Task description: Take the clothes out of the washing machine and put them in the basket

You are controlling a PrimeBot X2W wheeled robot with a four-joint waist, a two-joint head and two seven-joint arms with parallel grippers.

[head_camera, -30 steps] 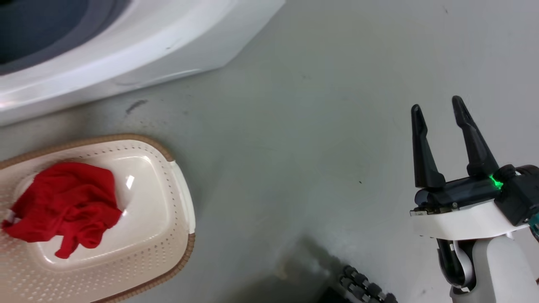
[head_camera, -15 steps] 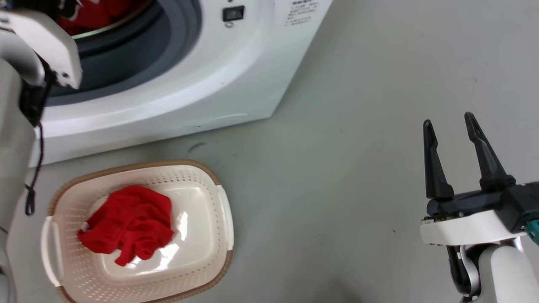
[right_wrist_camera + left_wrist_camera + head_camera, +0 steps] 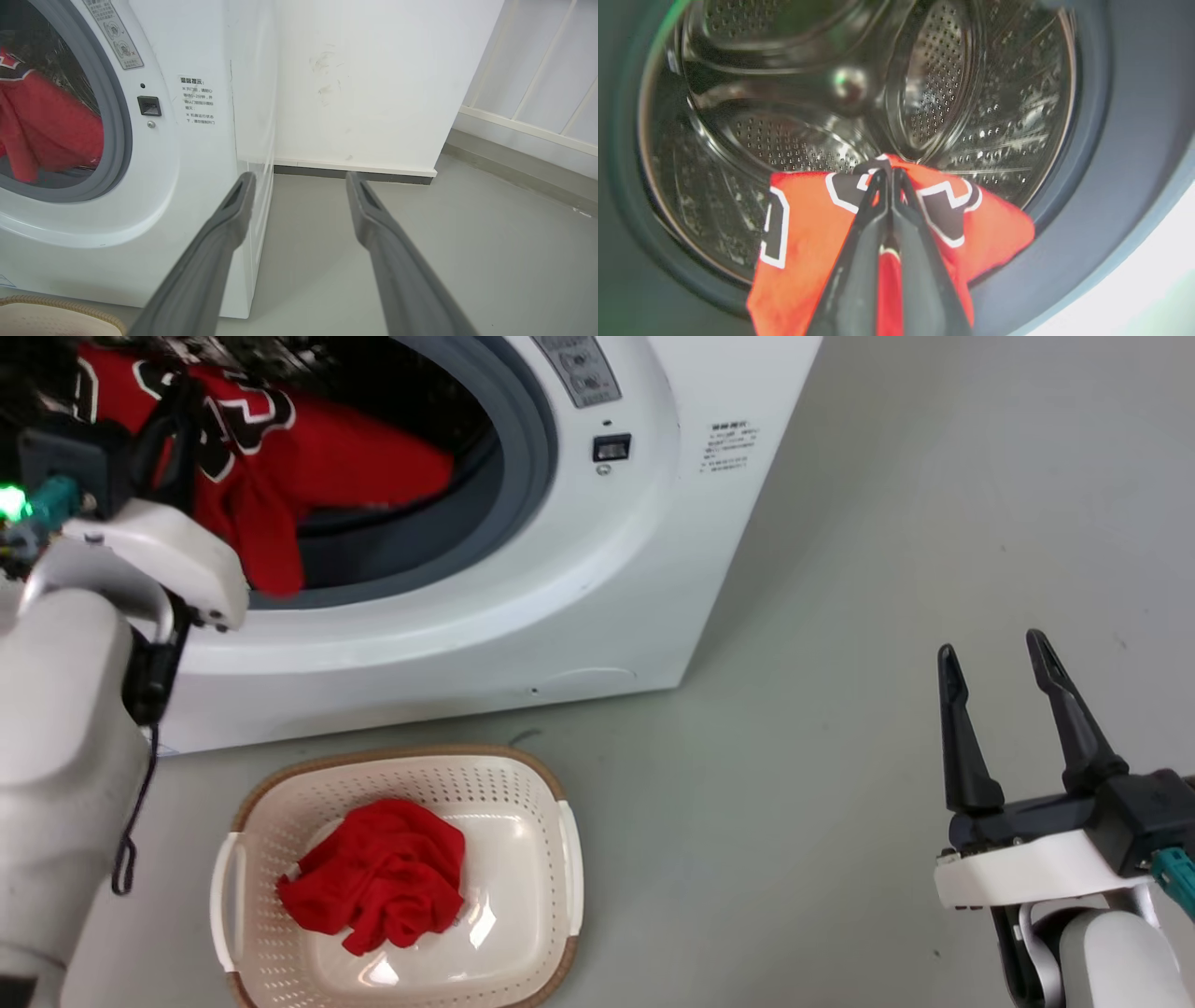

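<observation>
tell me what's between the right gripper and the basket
Bare grey floor, nothing else, lies between the right gripper and the basket, as the head view shows.

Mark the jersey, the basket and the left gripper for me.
jersey (image 3: 812,233), left wrist view, on the red cloth left of the fingers.
basket (image 3: 571,868), head view, on its white right-side handle.
left gripper (image 3: 889,173), left wrist view, midway between the fingertips, shut on the jersey.

Drum (image 3: 784,144) is glossy perforated steel, jersey (image 3: 808,233) soft cloth, basket (image 3: 523,812) shiny plastic.
</observation>
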